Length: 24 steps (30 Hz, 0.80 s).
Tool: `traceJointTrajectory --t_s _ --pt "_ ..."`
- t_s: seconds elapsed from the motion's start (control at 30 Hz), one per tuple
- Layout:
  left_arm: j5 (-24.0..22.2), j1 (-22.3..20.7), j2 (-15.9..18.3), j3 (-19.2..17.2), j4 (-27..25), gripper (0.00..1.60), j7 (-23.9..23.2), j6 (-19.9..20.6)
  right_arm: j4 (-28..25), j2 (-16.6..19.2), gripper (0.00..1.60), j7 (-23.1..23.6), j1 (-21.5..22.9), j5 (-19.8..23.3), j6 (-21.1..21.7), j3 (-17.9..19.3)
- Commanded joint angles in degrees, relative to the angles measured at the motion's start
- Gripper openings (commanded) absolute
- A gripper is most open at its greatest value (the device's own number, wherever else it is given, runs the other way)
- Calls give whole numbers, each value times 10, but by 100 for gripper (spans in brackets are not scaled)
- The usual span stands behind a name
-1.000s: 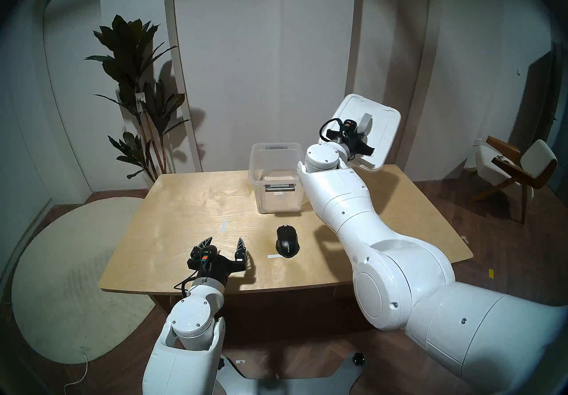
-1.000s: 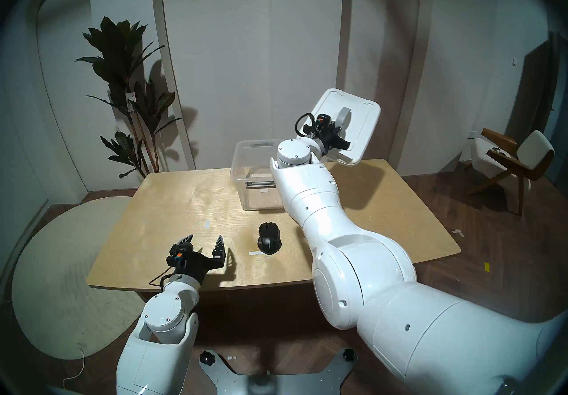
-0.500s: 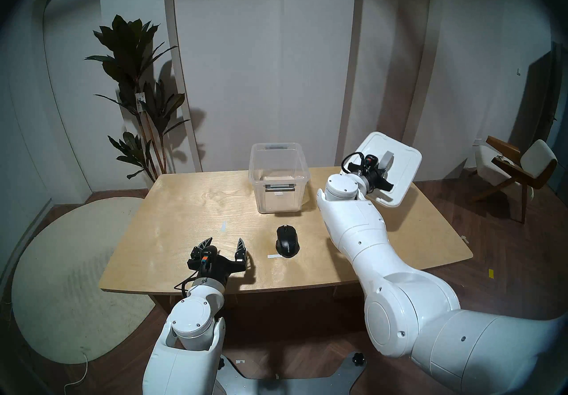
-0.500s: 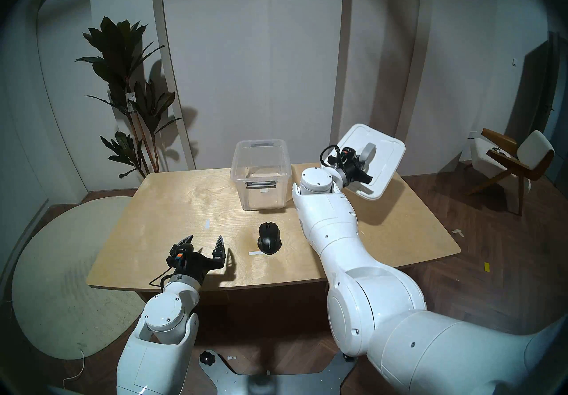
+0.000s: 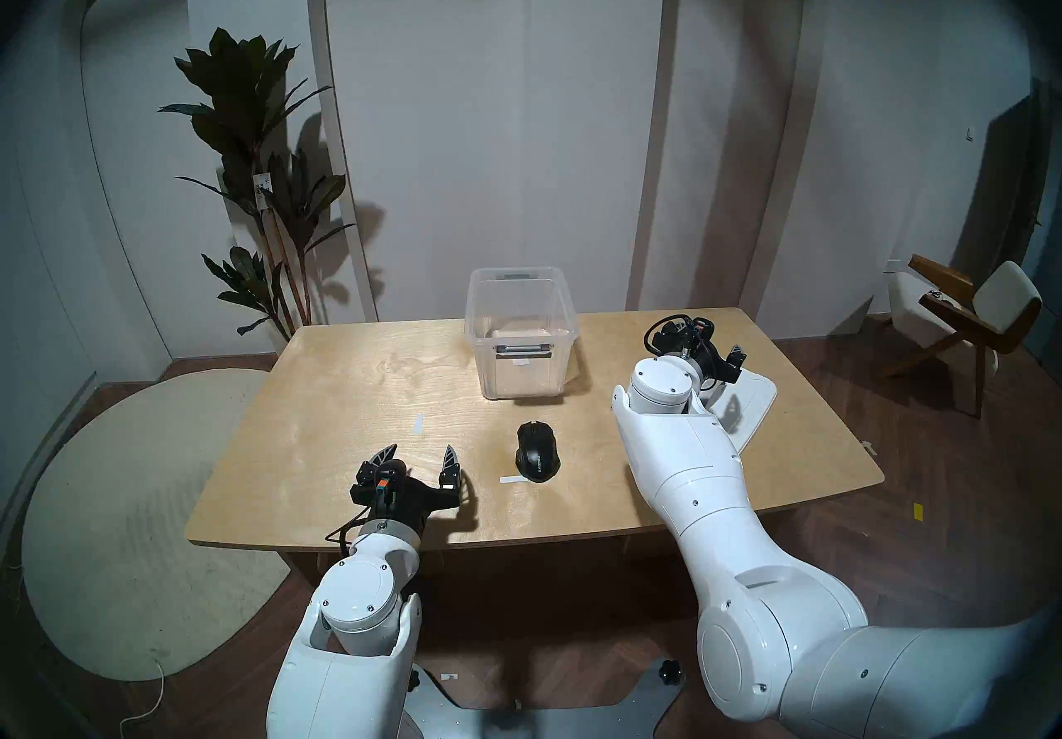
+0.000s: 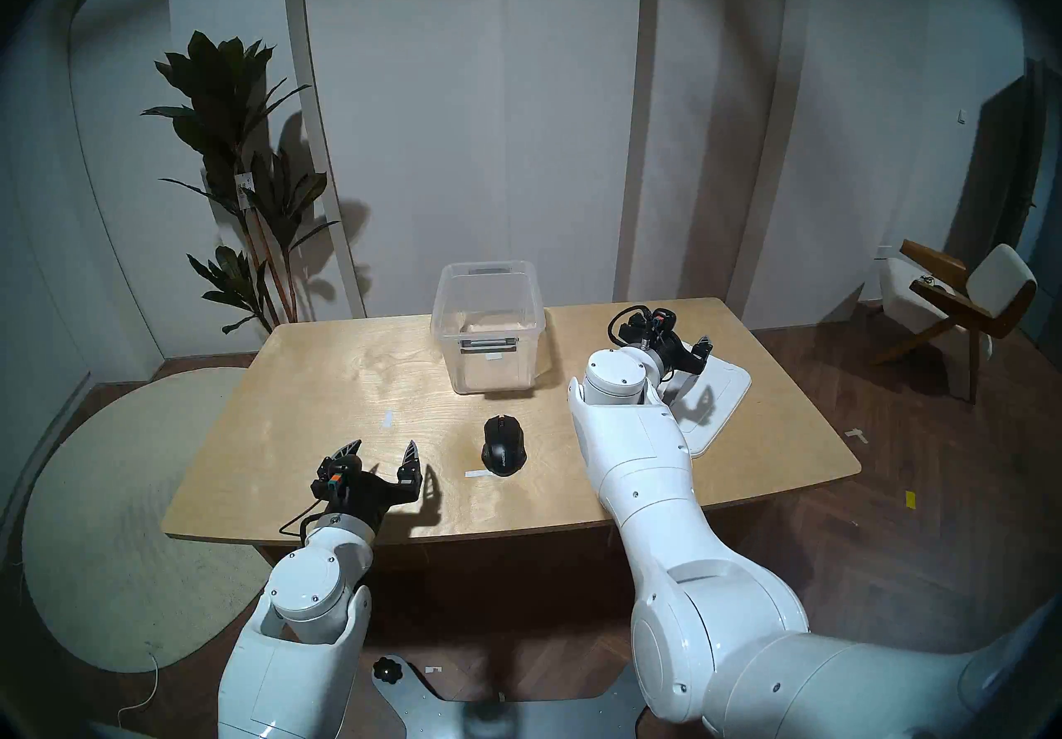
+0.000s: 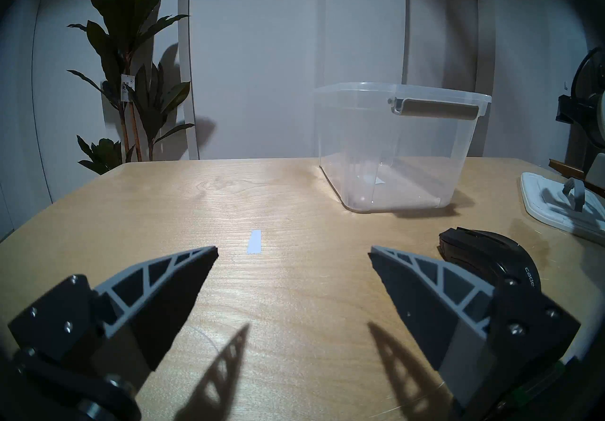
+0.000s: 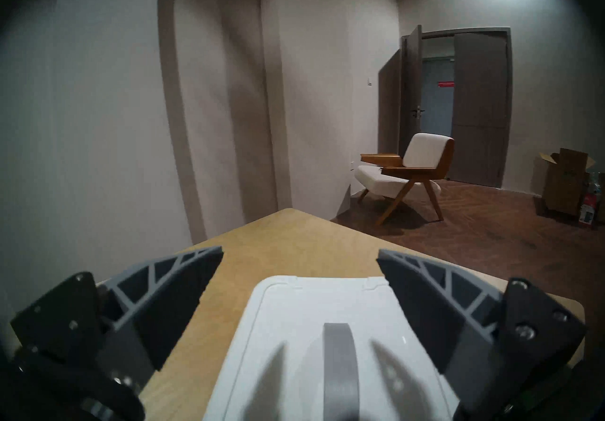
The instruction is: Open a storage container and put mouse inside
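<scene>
the mouse (image 5: 537,451) looks light, hard and smooth-domed, best pinched across its narrow flanks by the left gripper (image 5: 418,455), whose fingers (image 7: 422,282) are spread empty beside it on the table (image 5: 356,393).

Arched white walls (image 5: 574,117), wooden armchair (image 5: 971,312)

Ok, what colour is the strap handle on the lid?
Grey, on the white lid; the strap handle shows best in the right wrist view.

Bare table (image 5: 368,387) between left pincer (image 5: 418,453) and mouse (image 5: 537,451); open-topped container (image 5: 520,341) beyond.
</scene>
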Motion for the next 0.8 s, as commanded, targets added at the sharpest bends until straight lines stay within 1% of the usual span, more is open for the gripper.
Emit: traceJointTrajectory --t_s 0.0,0.3,0.57,0.77 --pt "0 -6 0 -1 -9 160 0 -3 -62 14 160 50 -34 -3 6 -24" --pt "0 -6 0 0 -6 160 0 -3 -126 67 160 92 -65 -14 18 -28" --pt "0 -6 0 0 -3 160 0 -2 -178 118 160 115 -99 -21 26 -7" --pt "0 -6 0 0 -1 160 0 -2 -204 143 160 141 -134 -23 30 2"
